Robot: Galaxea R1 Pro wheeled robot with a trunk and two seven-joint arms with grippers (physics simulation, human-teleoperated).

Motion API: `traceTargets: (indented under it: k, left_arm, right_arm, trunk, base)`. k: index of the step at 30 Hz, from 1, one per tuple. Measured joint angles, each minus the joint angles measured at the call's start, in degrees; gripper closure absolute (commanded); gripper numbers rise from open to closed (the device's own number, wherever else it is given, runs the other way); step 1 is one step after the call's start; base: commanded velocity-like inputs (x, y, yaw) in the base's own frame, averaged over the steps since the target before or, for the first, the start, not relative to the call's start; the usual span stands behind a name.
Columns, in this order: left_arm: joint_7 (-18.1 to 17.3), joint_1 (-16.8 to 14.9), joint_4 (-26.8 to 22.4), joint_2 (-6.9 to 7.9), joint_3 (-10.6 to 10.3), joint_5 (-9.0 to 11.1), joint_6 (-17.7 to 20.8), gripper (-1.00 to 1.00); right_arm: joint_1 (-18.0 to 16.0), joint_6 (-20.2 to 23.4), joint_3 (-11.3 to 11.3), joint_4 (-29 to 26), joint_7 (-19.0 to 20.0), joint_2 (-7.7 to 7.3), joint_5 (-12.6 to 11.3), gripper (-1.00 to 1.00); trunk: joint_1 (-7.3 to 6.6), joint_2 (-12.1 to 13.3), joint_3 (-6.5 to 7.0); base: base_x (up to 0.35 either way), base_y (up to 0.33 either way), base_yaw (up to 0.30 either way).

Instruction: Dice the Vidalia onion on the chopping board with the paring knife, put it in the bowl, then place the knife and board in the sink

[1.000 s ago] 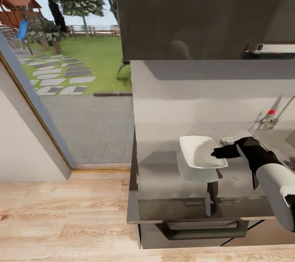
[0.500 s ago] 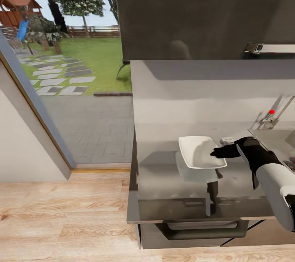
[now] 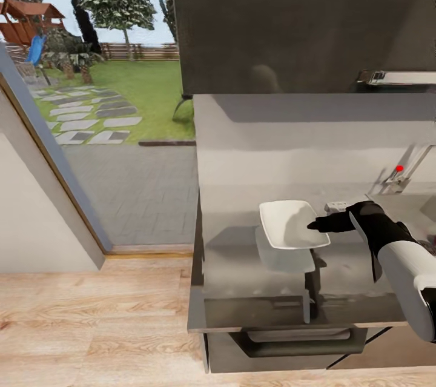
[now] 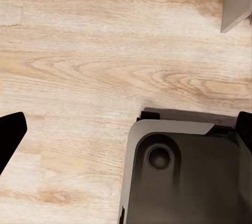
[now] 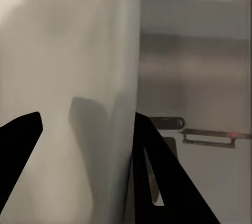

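Right claw (image 3: 316, 225) grips the bowl (image 3: 289, 221) by its right rim, one finger inside & one outside (wrist view: fingers (image 5: 157, 166) straddle the white wall). Bowl is lifted above the glossy grey table (image 3: 254, 266), tilted, its reflection just below. Tap w/ red knob (image 3: 399, 168) stands behind the arm, sink (image 3: 424, 208) at far right. Left claw (image 4: 126, 129) is spread open over the wood floor (image 4: 79, 66).
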Motion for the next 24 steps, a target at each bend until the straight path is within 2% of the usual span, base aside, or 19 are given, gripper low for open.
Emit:
traceTargets:
  k: [13, 24]
  left_arm:
    - [0.0, 0.0, 0.0, 0.0, 0.01, 0.0, 0.0, -1.0]
    - [0.0, 0.0, 0.0, 0.0, 0.03, 0.0, -0.02, -1.0]
  right_arm:
    - [0.0, 0.01, -0.06, 0.0, 0.0, 0.05, -0.09, 1.0]
    - [0.01, -0.03, -0.02, 0.0, 0.01, 0.08, -0.09, 1.0]
  trunk:
    - [0.0, 0.0, 1.17]
    - [0.0, 0.01, 2.16]
  base:
    - [0.0, 0.013, 0.0]
    - [0.0, 0.228, 0.0]
